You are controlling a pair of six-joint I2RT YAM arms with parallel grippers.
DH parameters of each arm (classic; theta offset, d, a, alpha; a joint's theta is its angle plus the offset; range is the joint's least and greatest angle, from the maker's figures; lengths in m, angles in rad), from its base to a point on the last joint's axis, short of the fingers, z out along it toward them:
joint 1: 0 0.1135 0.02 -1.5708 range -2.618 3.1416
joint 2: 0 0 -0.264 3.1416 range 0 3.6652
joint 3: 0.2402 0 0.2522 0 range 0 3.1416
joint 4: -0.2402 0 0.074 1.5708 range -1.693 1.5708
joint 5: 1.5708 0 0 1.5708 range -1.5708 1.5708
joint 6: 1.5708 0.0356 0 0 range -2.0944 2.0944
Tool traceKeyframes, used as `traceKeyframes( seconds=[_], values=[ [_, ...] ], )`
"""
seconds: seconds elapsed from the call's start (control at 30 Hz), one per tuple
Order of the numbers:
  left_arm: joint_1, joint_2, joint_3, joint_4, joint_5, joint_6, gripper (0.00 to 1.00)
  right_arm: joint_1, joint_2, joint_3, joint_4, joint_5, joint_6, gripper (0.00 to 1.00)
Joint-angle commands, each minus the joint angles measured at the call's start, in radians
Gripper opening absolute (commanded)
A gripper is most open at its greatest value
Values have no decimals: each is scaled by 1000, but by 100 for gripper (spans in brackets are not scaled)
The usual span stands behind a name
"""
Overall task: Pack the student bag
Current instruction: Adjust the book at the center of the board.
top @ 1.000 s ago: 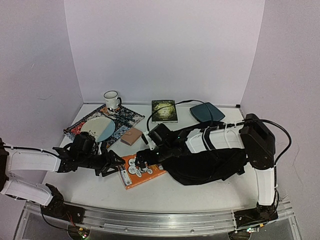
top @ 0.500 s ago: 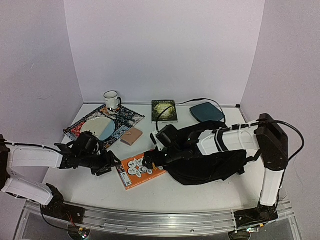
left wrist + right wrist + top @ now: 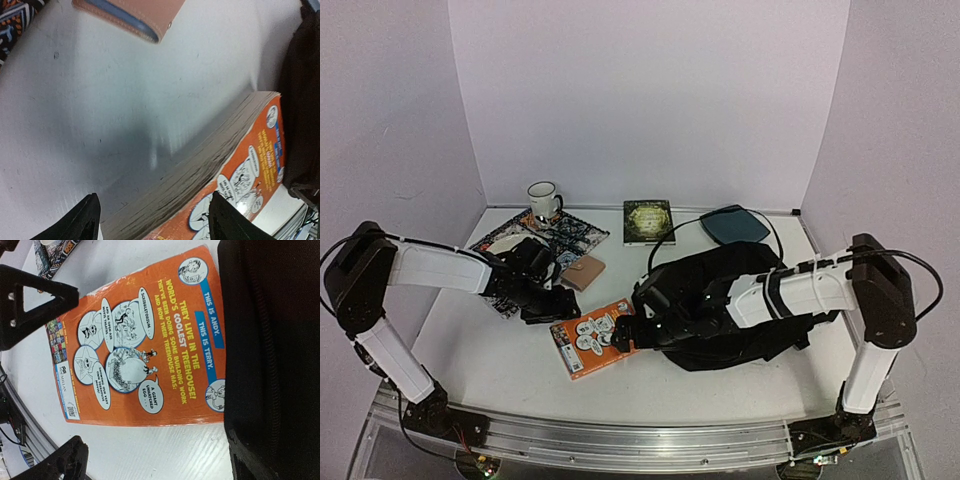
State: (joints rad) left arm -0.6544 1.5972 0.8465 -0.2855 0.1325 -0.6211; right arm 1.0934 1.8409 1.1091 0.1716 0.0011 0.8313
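Student bag lies slumped on the right half of the white desk, long axis left to right, zippered edge against the orange book. Left gripper jaws apart at the book's page edge. Right gripper jaws apart over its cover. Pale lilac walls all round.

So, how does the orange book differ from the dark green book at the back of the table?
The orange book has a bright cover with white cartoon bubbles; the dark green book has a dim, dark picture. The orange book lies skewed, near the front, against the black backpack; the dark green book lies almost square at the far edge of the table, away from the backpack. Both lie flat and closed.
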Motion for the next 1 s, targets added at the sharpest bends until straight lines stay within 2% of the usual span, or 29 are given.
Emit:
traceKeyframes(
  seconds=[0.0, 0.27, 0.6, 0.73, 0.97],
  values=[
    [2, 21, 38, -33, 96, 64, 75, 10, 62, -2, -13, 7, 77, 98],
    [-10, -39, -87, 50, 262, -21, 73, 3, 200, 125, -13, 8, 39, 98],
    [-71, -158, -230, 212, 401, -179, 70, -41, 221, 232, -3, 29, -107, 98],
    [-73, -198, -245, 213, 366, -205, 69, -52, 184, 199, -5, 30, -119, 98],
    [-71, -205, -214, 126, 177, -214, 66, -53, 86, 41, -8, 8, 2, 98]
  ],
)
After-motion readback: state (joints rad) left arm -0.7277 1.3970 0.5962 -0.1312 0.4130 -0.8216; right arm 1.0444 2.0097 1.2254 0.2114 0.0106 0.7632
